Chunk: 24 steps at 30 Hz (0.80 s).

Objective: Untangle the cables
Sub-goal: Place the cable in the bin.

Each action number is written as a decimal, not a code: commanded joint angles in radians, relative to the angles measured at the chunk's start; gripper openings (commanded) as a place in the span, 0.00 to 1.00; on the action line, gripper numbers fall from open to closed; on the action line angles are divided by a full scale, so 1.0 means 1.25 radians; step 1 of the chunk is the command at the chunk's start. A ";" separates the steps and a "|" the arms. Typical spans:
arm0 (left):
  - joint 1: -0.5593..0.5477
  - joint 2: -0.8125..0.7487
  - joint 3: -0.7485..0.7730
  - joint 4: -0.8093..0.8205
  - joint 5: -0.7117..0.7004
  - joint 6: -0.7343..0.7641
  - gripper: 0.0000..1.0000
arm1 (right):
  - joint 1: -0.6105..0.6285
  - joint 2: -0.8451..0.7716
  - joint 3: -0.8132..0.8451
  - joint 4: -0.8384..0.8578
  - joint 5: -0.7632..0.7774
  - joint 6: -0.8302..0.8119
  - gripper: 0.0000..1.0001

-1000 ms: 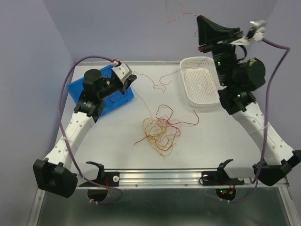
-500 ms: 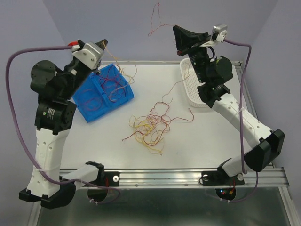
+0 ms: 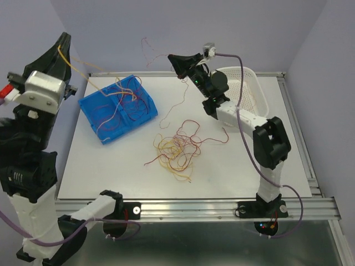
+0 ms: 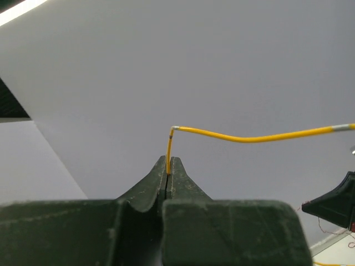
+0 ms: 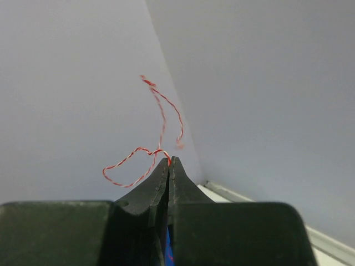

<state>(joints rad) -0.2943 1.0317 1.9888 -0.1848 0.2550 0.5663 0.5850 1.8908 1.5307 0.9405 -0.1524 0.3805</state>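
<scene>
A tangle of thin red and yellow cables (image 3: 177,149) lies mid-table. My left gripper (image 3: 65,36) is raised high at the far left, shut on a yellow cable (image 4: 249,138) that slopes down into the blue tray (image 3: 142,114). In the left wrist view the jaws (image 4: 168,161) pinch that strand at their tips. My right gripper (image 3: 170,56) hangs above the table's back centre, shut on a red cable (image 3: 146,49). That strand trails down toward the tangle. In the right wrist view its tips (image 5: 169,160) clamp a red-and-white twisted strand (image 5: 133,158).
The blue tray holds several loose red and yellow strands (image 3: 119,97). A white mesh basket (image 3: 256,84) stands at the back right, partly behind the right arm. A metal rail (image 3: 194,208) runs along the near edge. Walls close in at the back and sides.
The left arm has risen and swung left toward the camera, drawing the yellow cable up from the tray. The right arm has swung left from over the basket with its red cable.
</scene>
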 commanded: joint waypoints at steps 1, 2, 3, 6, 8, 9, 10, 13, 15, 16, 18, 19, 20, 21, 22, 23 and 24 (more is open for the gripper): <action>0.001 -0.084 -0.092 0.120 -0.090 0.066 0.00 | 0.008 0.130 0.143 0.215 -0.107 0.158 0.00; 0.002 -0.091 -0.101 0.118 -0.113 0.072 0.00 | 0.009 0.165 0.168 0.234 -0.121 0.184 0.01; 0.001 -0.096 -0.110 0.115 -0.123 0.079 0.00 | 0.009 0.194 0.196 0.251 -0.128 0.206 0.01; 0.002 -0.121 -0.147 0.107 -0.157 0.108 0.00 | 0.023 0.307 0.298 0.314 -0.153 0.271 0.00; 0.001 -0.138 -0.177 0.111 -0.173 0.122 0.00 | 0.039 0.385 0.380 0.341 -0.162 0.302 0.01; 0.001 -0.143 -0.185 0.110 -0.184 0.126 0.00 | 0.045 0.413 0.409 0.351 -0.163 0.308 0.01; 0.001 -0.150 -0.197 0.106 -0.190 0.132 0.00 | 0.057 0.438 0.443 0.362 -0.166 0.314 0.01; 0.002 -0.169 -0.230 0.101 -0.198 0.138 0.00 | 0.079 0.524 0.546 0.364 -0.140 0.313 0.01; 0.001 -0.181 -0.254 0.099 -0.197 0.146 0.00 | 0.089 0.596 0.627 0.368 -0.114 0.303 0.01; 0.002 -0.185 -0.260 0.100 -0.198 0.148 0.00 | 0.093 0.622 0.649 0.369 -0.104 0.301 0.01; 0.001 -0.188 -0.268 0.100 -0.227 0.152 0.00 | 0.094 0.663 0.688 0.375 -0.077 0.293 0.01; 0.002 -0.193 -0.277 0.100 -0.227 0.154 0.00 | 0.095 0.695 0.707 0.383 -0.061 0.288 0.00; 0.001 -0.196 -0.280 0.100 -0.229 0.159 0.00 | 0.095 0.706 0.709 0.388 -0.056 0.286 0.01; 0.001 -0.198 -0.289 0.100 -0.229 0.163 0.00 | 0.096 0.726 0.707 0.389 -0.050 0.283 0.01; 0.001 -0.199 -0.294 0.099 -0.229 0.162 0.00 | 0.098 0.733 0.697 0.390 -0.049 0.274 0.01; 0.001 -0.199 -0.298 0.099 -0.229 0.163 0.00 | 0.098 0.742 0.691 0.389 -0.043 0.268 0.01; 0.001 -0.198 -0.299 0.098 -0.230 0.164 0.00 | 0.101 0.749 0.684 0.389 -0.034 0.265 0.01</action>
<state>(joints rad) -0.2943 0.8017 1.6234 -0.1173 -0.0063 0.7483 0.7166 2.7899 2.3516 1.2903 -0.2584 0.7361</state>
